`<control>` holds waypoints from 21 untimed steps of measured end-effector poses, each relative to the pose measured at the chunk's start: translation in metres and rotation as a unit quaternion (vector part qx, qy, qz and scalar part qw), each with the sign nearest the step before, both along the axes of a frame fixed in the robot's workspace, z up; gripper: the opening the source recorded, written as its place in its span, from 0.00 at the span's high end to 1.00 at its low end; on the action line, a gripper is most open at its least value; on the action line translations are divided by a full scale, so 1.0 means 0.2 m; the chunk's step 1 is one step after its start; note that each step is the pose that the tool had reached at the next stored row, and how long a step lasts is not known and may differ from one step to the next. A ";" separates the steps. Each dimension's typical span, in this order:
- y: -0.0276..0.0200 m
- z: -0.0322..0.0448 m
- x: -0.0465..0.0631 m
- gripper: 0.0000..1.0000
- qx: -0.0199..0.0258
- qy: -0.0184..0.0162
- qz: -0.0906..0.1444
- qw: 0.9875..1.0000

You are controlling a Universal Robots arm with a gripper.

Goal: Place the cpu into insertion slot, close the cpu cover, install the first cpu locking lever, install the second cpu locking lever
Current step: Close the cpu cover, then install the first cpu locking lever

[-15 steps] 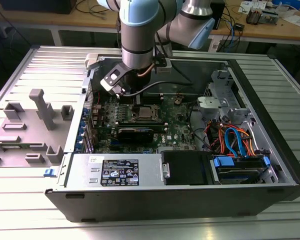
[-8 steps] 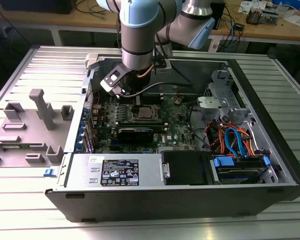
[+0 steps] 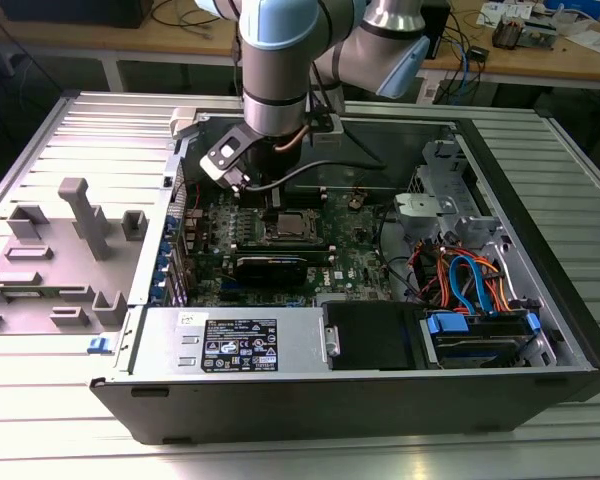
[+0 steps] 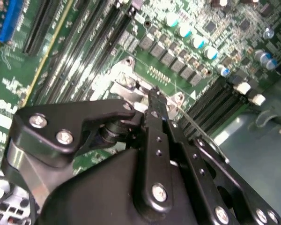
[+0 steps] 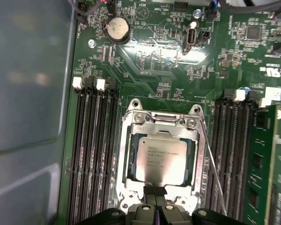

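CPU [image 5: 161,159] sits flat in the insertion slot [image 5: 136,116]: small square chip, dull silver-grey metal top w/ faint print, matte finish. CPU cover [image 5: 193,154], a thin stamped metal frame plate w/ a large square opening, lies down over the chip; the chip top shows through the opening. Slot rim is bright metal w/ rounded corner lugs, set in the green motherboard [image 5: 150,61]. Gripper [image 5: 155,191]: black, matte, jointed link arms w/ silver screw heads. In the first wrist view its two narrow tips are pressed together, nothing seen between them, and they touch or sit just above the cover's edge; contact not confirmed. In the second wrist view the gripper [image 4: 153,101] tip points at the same bright metal frame. Thin bright wire lever [image 5: 214,173] runs along one side of the slot, slanting away from the frame; cannot tell if hooked. Long narrow black memory slots [image 5: 93,154] flank the slot on both sides. Round silver coin battery [image 5: 118,29] lies further off on the board. In the exterior view the arm reaches down into the open dark computer case [image 3: 540,330], gripper [image 3: 270,205] just over the CPU [image 3: 285,228]. Orange and blue cables [image 3: 470,275] bunch at the exterior view's right. Grey moulded fixture [image 3: 75,215] stands outside the case at the exterior view's left, on a ribbed metal table [image 3: 280,450].
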State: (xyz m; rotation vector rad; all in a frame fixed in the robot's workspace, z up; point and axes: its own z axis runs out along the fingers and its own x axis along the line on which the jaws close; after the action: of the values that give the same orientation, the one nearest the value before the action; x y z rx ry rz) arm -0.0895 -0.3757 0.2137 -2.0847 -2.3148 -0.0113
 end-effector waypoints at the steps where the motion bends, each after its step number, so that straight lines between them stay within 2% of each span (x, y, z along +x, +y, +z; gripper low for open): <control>1: 0.000 0.010 0.00 0.89 0.000 0.000 0.000 1.000; 6: 0.000 0.025 0.01 0.89 0.000 0.000 0.000 1.000; 17: 0.000 0.026 0.14 0.89 0.000 0.001 0.001 1.000; 21: 0.000 0.025 0.14 0.89 0.000 0.001 0.001 1.000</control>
State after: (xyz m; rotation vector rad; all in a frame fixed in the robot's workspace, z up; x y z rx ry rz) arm -0.0608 -0.3758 0.2188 -2.0811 -2.3158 -0.0081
